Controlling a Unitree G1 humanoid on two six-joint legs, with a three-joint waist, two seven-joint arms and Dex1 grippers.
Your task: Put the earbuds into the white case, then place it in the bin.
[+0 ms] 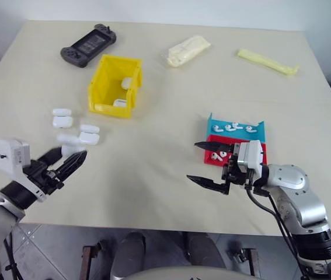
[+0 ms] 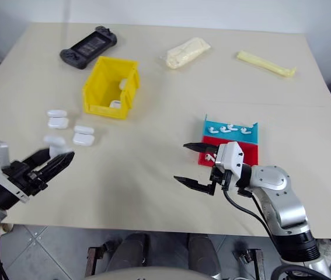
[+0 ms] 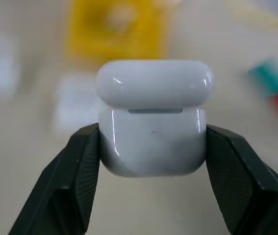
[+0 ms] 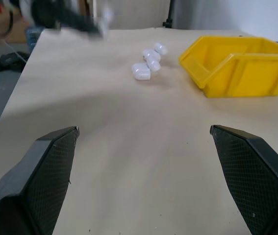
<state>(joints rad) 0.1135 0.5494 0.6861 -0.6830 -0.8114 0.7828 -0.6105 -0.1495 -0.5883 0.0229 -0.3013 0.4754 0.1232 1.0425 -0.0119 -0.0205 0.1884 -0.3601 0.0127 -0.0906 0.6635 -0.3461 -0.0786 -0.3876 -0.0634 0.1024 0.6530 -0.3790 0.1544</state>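
Observation:
My left gripper (image 1: pixel 73 154) is shut on a white case (image 3: pixel 153 142), its fingers (image 3: pixel 75 176) pressing the case's two sides, lid uppermost. It hovers over the table's front left, just in front of two more white cases (image 1: pixel 75 129). The yellow bin (image 1: pixel 102 81) stands behind them with two white cases inside. My right gripper (image 1: pixel 192 161) stands open and empty at the front right, pointing left. Just behind it, earbuds (image 1: pixel 232 127) lie in a blue tray (image 1: pixel 258 133) and more earbuds (image 1: pixel 216 155) in a red tray (image 1: pixel 214 142).
A dark handheld game console (image 1: pixel 88 45) lies at the back left. A cream plastic-wrapped packet (image 1: pixel 188 50) and a long yellow packet (image 1: pixel 267 61) lie along the back. The table's front edge (image 1: pixel 153 229) runs just under both arms.

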